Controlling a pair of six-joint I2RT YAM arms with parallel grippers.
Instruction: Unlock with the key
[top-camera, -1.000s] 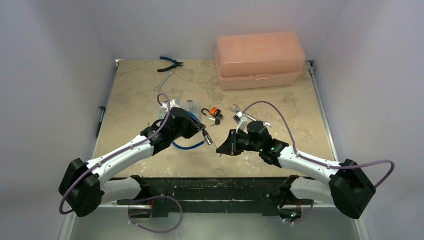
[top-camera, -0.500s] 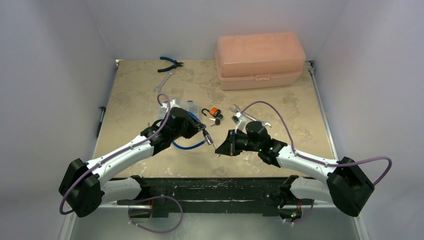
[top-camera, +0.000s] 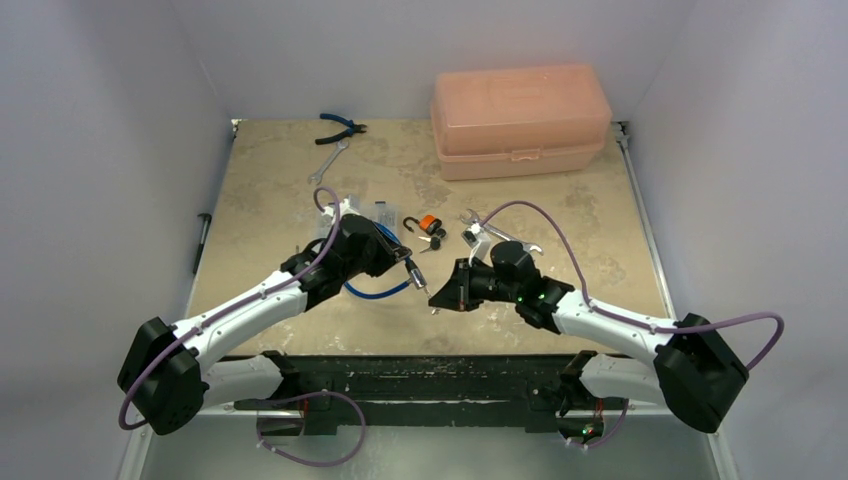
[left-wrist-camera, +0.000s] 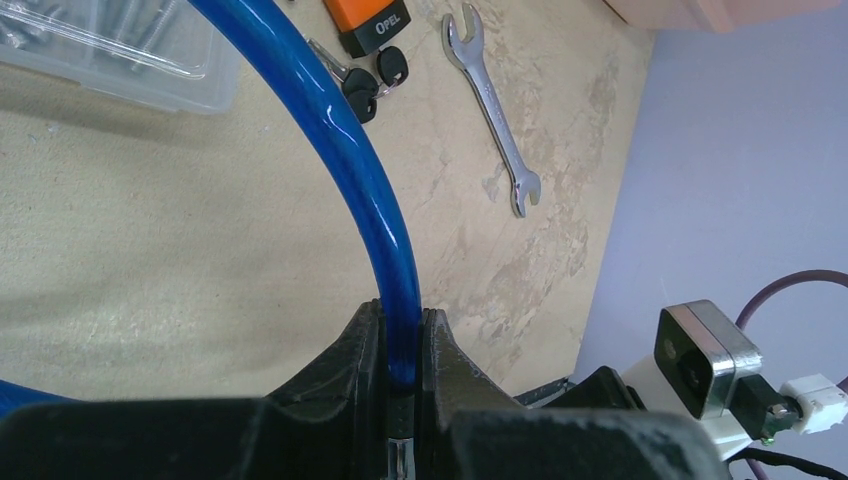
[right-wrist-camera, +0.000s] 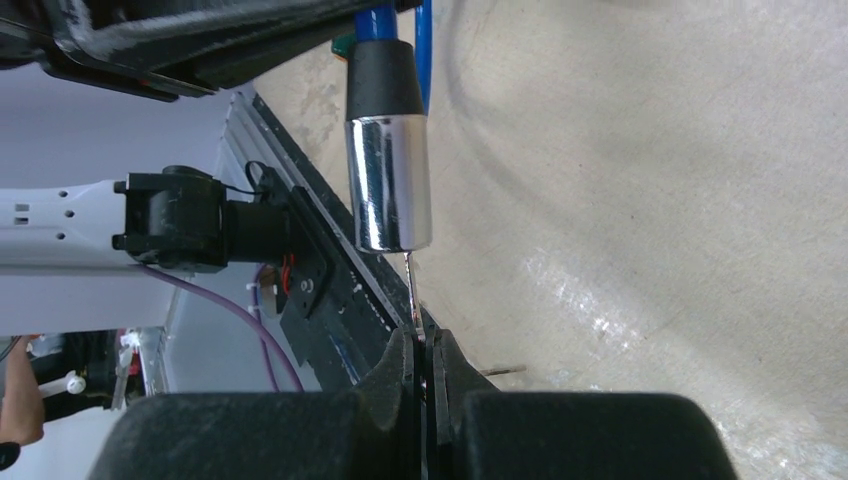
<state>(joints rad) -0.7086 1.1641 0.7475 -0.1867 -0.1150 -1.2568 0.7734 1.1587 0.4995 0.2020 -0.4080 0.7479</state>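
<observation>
My left gripper (left-wrist-camera: 402, 340) is shut on the blue cable (left-wrist-camera: 340, 130) of a cable lock and holds it above the table (top-camera: 560, 215). The lock's chrome end (right-wrist-camera: 390, 180) points at my right gripper (right-wrist-camera: 424, 345). That gripper is shut on a small key, of which only the thin metal blade (right-wrist-camera: 411, 290) shows. The head is hidden between the fingers. The blade tip meets the chrome end's face; I cannot tell if it is inside. In the top view the two grippers (top-camera: 404, 262) (top-camera: 437, 295) meet near the table's front centre. An orange padlock (left-wrist-camera: 370, 20) lies beyond, with two black-headed keys (left-wrist-camera: 365, 85) beside it.
A silver wrench (left-wrist-camera: 495, 120) lies right of the padlock. A clear plastic box (left-wrist-camera: 110, 60) sits behind the cable. A salmon toolbox (top-camera: 520, 120) stands at the back right. Blue pliers (top-camera: 340, 127) and another wrench (top-camera: 328, 160) lie at the back left.
My right gripper has edged left with the key, closing the gap to the chrome lock end. The left arm has hardly moved.
</observation>
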